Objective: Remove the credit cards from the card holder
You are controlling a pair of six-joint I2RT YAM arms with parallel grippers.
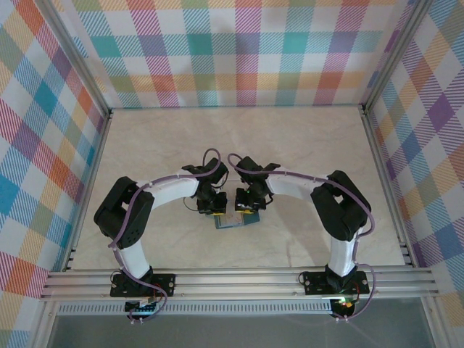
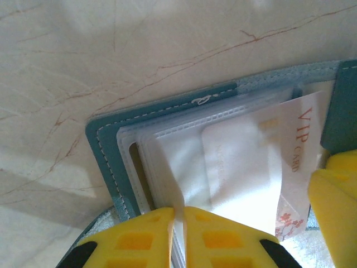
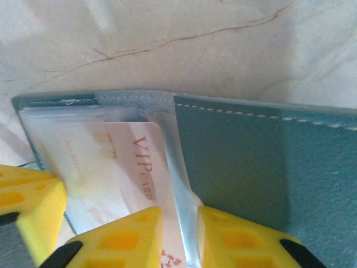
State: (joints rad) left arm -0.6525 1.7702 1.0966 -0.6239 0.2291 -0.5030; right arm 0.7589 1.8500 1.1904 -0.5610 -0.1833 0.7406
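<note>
Card holders counted: one. Card holder point(image 3: 240, 162) lies open on the counter point(image 1: 304, 145), around the middle and toward the near edge, directly between the two pincers. Teal cover with pale stitching. Several clear sleeve leaves fanned inside, exact number not readable.

Credit cards point(image 2: 240, 167) discernible: one. One white card lettered "VIP CARD" point(image 3: 142, 167) in red, beside the spine fold, its left part covered by a clear sleeve. Within the holder's outline. Cannot tell whether more cards sit behind the sleeves.

Pincers counted: two.
- Left pincer point(image 2: 179, 215) is narrow, yellow fingers almost together on the left edge of one clear sleeve leaf point(image 2: 167, 167).
- Right pincer point(image 3: 179, 220) is likewise narrow, part open over the fold, holding nothing. VIP card lies beneath its left finger and the teal right-hand flap beneath its right finger.

Obstructions: clear plastic lying over part of the card. One yellow finger of each pincer intrudes at the edge of the other's wrist view, just beside the VIP card.

Surroundings: marbled beige counter surface, plaid walls point(image 1: 239, 51) on the left, far and right sides, and a metal rail point(image 1: 239, 279) along the near edge carrying both arm bases.
</note>
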